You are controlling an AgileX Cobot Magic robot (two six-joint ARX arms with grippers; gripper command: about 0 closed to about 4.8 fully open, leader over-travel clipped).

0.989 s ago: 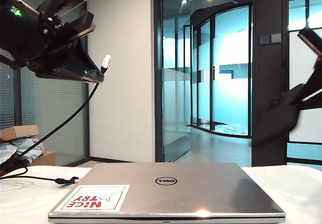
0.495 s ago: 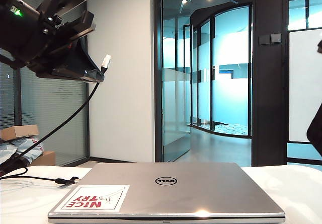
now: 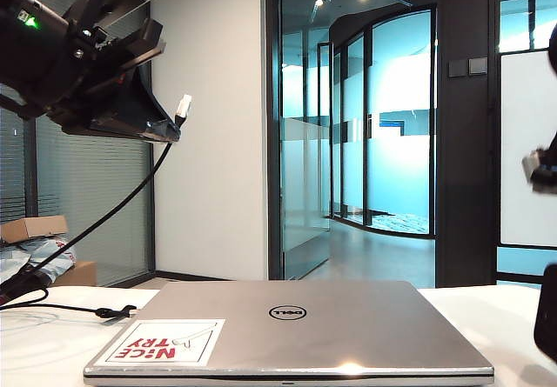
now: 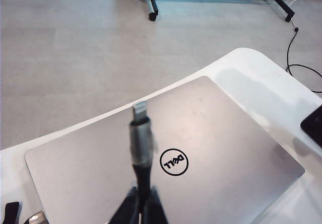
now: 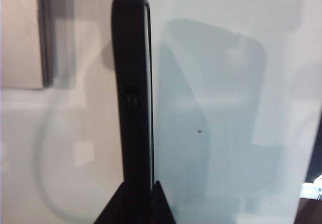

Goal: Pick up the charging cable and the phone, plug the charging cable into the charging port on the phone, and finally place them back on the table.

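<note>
The right gripper (image 5: 138, 204), pinching the phone (image 5: 132, 83) edge-on, has swung down to the worktop's (image 3: 35, 343) right edge. The left gripper (image 4: 142, 209) stays raised over the laptop (image 3: 296, 326), clamped on the charging cable (image 3: 130, 196), so mating the plug comes next.

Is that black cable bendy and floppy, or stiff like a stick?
Probably floppy: below the left gripper, which pinches it shut, the charging cable sags in a long curve down to the table. Only the short end near the plug looks stiff, sticking straight out. It seems light, so it may swing when moved.
</note>
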